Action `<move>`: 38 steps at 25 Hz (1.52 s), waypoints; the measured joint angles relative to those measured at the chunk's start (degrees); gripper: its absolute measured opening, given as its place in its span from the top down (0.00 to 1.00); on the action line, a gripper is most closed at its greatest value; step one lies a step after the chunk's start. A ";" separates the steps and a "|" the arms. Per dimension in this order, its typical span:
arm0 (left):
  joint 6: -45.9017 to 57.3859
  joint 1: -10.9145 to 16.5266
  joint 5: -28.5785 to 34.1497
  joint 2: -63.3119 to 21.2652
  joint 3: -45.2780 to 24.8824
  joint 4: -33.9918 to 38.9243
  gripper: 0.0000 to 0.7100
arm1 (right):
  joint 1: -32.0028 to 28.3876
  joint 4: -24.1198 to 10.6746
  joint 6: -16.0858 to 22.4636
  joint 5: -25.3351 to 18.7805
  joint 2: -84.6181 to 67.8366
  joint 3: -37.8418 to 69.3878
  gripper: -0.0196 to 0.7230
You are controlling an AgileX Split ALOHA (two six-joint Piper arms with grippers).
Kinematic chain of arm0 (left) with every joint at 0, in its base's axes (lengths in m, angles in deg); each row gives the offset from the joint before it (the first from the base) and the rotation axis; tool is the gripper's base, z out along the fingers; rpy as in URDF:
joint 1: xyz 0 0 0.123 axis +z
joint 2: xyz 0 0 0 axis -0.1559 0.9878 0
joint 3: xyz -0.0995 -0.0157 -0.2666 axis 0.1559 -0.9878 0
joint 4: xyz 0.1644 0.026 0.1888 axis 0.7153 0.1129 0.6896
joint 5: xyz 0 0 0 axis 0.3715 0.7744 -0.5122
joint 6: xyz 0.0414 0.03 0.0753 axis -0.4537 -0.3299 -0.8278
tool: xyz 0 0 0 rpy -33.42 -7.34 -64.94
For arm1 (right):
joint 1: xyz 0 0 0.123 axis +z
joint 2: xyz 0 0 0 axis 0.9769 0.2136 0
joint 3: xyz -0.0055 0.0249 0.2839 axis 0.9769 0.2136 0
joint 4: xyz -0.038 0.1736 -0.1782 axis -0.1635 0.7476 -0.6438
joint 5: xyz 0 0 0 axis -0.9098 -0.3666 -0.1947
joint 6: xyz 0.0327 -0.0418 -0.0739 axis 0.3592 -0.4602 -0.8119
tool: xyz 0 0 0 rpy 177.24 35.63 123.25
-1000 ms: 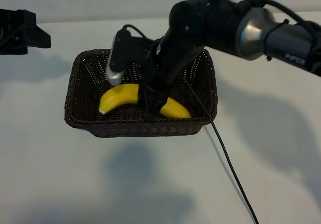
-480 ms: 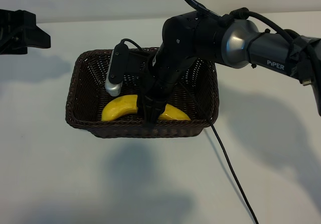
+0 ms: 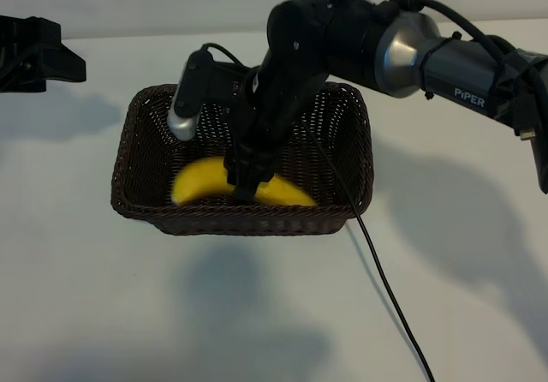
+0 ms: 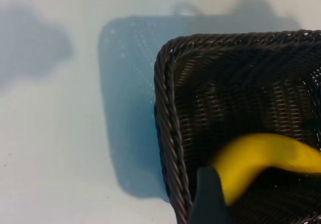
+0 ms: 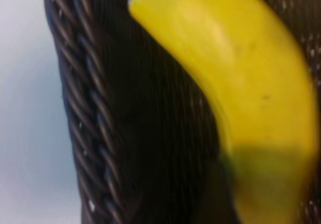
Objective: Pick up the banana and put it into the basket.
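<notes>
Banana (image 3: 201, 182) lies lengthwise — along the basket's (image 3: 128, 155) long axis.

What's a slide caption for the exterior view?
Right gripper reaches down into the wicker basket over the banana; left gripper parked at the table's far left edge.

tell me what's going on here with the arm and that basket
The right arm reaches down into the dark wicker basket, its right pincer right over the middle of the yellow banana. The banana lies inside the basket, along the near wall. Whether the pincer grips it or has let go cannot be made out. The left arm sits parked at the far left edge, its left pincer away from the basket.
</notes>
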 joint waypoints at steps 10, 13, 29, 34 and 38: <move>0.00 0.00 0.00 0.00 0.00 0.00 0.21 | 0.00 -1.08 4.79 -4.63 0.00 -5.86 0.08; 0.00 0.00 0.00 0.00 0.00 0.00 0.21 | 0.00 -2.92 7.93 -5.46 0.00 -7.69 0.09; -0.40 0.00 0.00 0.00 0.00 0.00 0.21 | -3.09 -11.00 26.36 -18.89 0.00 -18.41 0.16; -0.67 0.00 0.00 0.00 0.00 0.00 0.21 | -6.34 -10.90 32.84 -19.64 0.00 -21.40 0.17; -1.47 0.00 -0.05 0.00 0.00 0.00 0.21 | -7.75 -10.90 34.34 -19.64 0.00 -22.20 0.17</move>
